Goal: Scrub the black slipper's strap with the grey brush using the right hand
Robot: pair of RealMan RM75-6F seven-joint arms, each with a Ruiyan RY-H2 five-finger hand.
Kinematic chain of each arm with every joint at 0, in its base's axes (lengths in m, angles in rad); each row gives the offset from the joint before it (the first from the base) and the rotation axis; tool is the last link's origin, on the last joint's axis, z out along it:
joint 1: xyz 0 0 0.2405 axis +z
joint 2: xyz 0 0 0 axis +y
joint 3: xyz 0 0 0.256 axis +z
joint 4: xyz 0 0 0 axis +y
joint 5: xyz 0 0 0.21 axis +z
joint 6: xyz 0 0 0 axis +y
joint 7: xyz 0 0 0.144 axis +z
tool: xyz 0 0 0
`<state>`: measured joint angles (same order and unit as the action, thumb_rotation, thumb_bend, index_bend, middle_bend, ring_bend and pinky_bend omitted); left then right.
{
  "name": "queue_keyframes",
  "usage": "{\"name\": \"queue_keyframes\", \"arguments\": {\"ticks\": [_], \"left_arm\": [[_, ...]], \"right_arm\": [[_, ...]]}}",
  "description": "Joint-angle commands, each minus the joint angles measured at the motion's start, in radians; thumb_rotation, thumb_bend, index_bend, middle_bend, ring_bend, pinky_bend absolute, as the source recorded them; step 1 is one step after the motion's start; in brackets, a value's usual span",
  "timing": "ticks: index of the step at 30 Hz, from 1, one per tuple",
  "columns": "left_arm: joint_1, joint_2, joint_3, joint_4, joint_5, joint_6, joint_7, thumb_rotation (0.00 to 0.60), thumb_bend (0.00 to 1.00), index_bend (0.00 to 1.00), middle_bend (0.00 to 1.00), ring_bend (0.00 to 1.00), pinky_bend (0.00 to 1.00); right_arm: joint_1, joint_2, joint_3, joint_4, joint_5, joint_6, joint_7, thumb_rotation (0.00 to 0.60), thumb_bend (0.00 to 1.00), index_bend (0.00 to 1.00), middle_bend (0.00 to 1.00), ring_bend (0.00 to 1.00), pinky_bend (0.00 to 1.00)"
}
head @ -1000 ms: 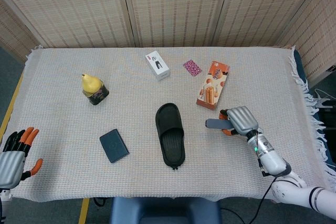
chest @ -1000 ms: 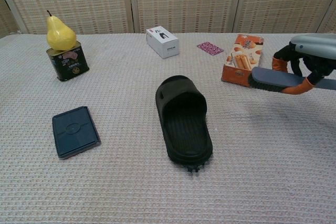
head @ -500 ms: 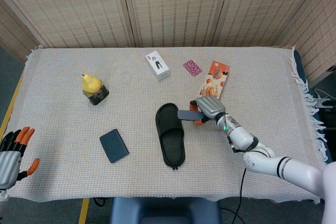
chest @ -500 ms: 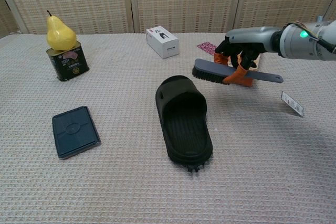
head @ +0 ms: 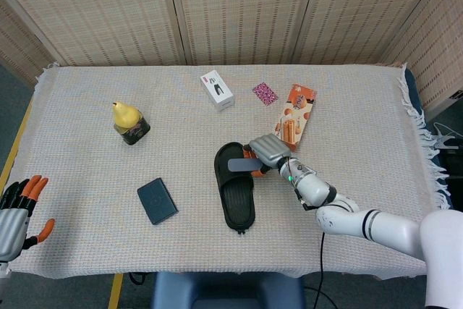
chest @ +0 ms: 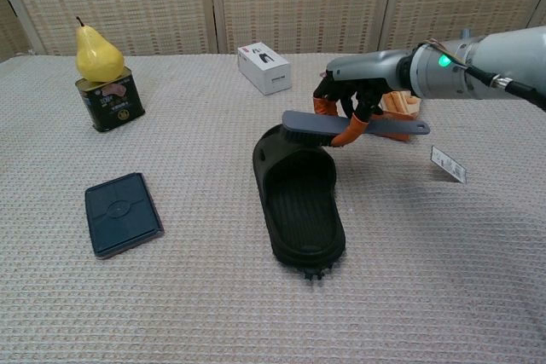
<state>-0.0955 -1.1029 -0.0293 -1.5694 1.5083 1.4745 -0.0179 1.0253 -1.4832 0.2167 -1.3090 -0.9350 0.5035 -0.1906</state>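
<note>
Woven cloth covers the bench (head: 362,106); black slipper (chest: 299,193) lies mid-bench, toe toward the far screens. Right robot hand (chest: 350,95) grips the grey brush (chest: 345,128), bristle end resting on the slipper's strap (chest: 290,144). Left robot hand (head: 18,211) sits at the near-left edge, fingers spread, holding nothing.

Head view: high, looking down on whole table (head: 376,106). Chest view: low, nearer, facing screens; shares table middle.

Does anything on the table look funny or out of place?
Yes: a yellow pear stands on top of a small dark tin at the table's far left, an odd perch. Nothing looks spilled or broken.
</note>
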Motion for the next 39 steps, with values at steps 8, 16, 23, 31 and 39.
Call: {"name": "queue_keyframes", "arguments": {"ticks": [8, 16, 23, 31, 39], "left_arm": [[0.002, 0.001, 0.001, -0.001, 0.010, 0.009, -0.003, 0.600, 0.36, 0.00, 0.00, 0.00, 0.01], [0.002, -0.002, 0.004, -0.004, 0.011, 0.007, 0.009, 0.600, 0.36, 0.00, 0.00, 0.00, 0.01], [-0.002, -0.007, 0.006, -0.007, 0.011, -0.001, 0.024, 0.600, 0.36, 0.00, 0.00, 0.00, 0.01], [-0.002, -0.006, 0.004, -0.006, 0.009, 0.000, 0.021, 0.600, 0.36, 0.00, 0.00, 0.00, 0.01], [-0.002, -0.001, 0.004, -0.004, 0.010, 0.000, 0.008, 0.600, 0.36, 0.00, 0.00, 0.00, 0.01]], "right_arm": [[0.077, -0.033, -0.015, 0.010, 0.092, 0.024, -0.053, 0.600, 0.54, 0.74, 0.56, 0.59, 0.74], [0.075, -0.010, -0.089, 0.006, 0.143, 0.045, -0.096, 0.600, 0.54, 0.74, 0.57, 0.59, 0.74], [0.061, 0.018, -0.116, -0.001, 0.163, 0.055, -0.091, 0.600, 0.55, 0.75, 0.57, 0.60, 0.74], [0.079, 0.001, -0.111, 0.009, 0.152, 0.049, -0.084, 0.600, 0.55, 0.75, 0.57, 0.60, 0.74], [0.137, -0.043, -0.106, 0.034, 0.186, 0.037, -0.116, 0.600, 0.55, 0.75, 0.57, 0.60, 0.74]]}}
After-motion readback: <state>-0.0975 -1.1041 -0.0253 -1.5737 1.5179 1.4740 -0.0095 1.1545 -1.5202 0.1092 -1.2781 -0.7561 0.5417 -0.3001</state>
